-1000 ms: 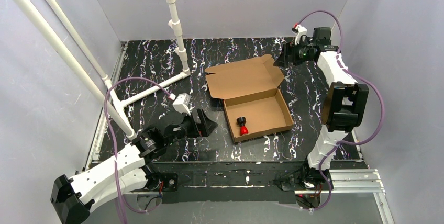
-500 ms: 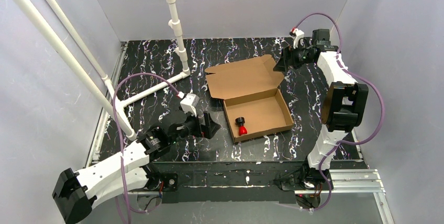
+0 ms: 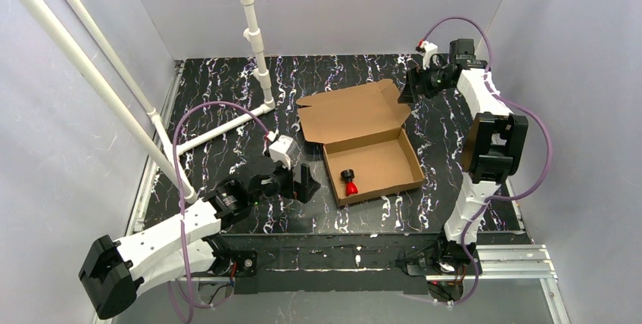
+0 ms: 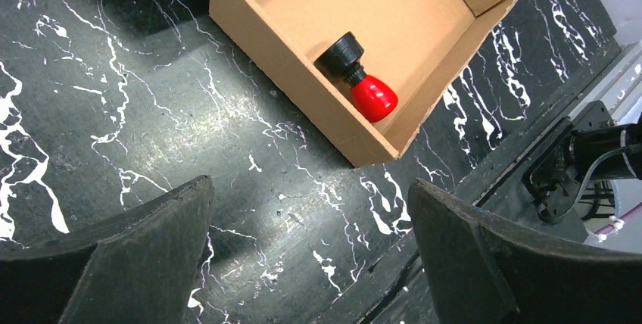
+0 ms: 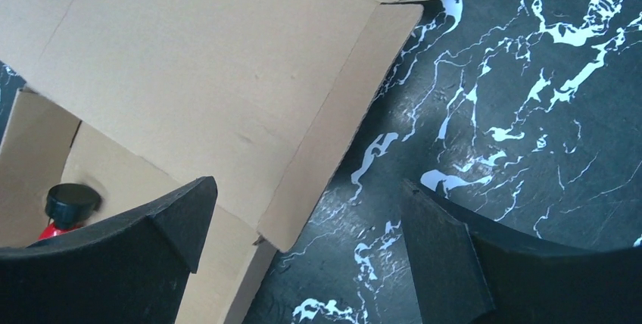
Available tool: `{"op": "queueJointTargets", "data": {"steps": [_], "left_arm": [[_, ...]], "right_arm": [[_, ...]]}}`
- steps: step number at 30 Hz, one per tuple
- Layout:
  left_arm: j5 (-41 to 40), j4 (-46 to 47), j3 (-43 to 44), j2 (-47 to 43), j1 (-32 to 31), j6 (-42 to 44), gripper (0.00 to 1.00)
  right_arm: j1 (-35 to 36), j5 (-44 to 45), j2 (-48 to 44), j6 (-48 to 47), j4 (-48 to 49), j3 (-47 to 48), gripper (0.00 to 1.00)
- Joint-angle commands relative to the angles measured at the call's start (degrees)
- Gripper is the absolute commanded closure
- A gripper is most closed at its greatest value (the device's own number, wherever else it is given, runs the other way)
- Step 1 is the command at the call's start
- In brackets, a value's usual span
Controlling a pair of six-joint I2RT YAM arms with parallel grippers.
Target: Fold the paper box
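1. Box (image 3: 363, 138) sits mid-bench (image 3: 219, 89), tray up, lid flung open toward the far side.
2. A red-and-black knob (image 3: 350, 181) lies inside, against the tray's left wall.
3. Left claw (image 3: 309, 182): spread wide, empty, near the tray's near-left corner.
4. Right claw (image 3: 405, 87): spread wide, empty, by the lid's far-right corner.

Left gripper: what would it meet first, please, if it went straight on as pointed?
Most likely the facing side wall of the open brown corrugated cardboard box; depth is unclear, so the black marbled tabletop could come first.
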Motion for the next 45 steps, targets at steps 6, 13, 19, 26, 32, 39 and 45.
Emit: {"op": "queueJointTargets", "data": {"steps": [6,13,19,26,32,39,45], "left_arm": [[-0.4,0.4,1.6,-3.3,0.3,-4.3,0.02],[-0.2,-0.1,0.6,-3.5,0.3,-8.0,0.02],[-0.3,0.3,-0.9,-6.5,0.2,-12.1,0.02],[-0.8,-1.4,-0.3,-8.2,0.4,-12.6,0.02],[-1.1,-1.1,0.4,-5.9,0.7,-15.4,0.02],[-4.5,-2.1,2.6,-3.2,1.3,-19.1,0.02],[-5.9,-6.1,3.0,-4.8,1.7,-20.9,0.02]], "right_arm": [[-0.3,-0.6,3.1,1.2,-0.9,4.7,0.02],[-1.0,-0.2,0.8,1.6,1.7,1.0,0.02],[-1.6,0.4,-2.4,2.1,3.7,-2.6,0.02],[-1.9,0.1,-2.6,3.4,5.0,-2.5,0.02],[-1.9,0.8,2.2,7.3,6.0,2.1,0.02],[1.0,0.4,8.1,12.2,7.7,7.7,0.02],[2.2,0.7,14.6,18.8,8.8,12.4,0.16]]}}
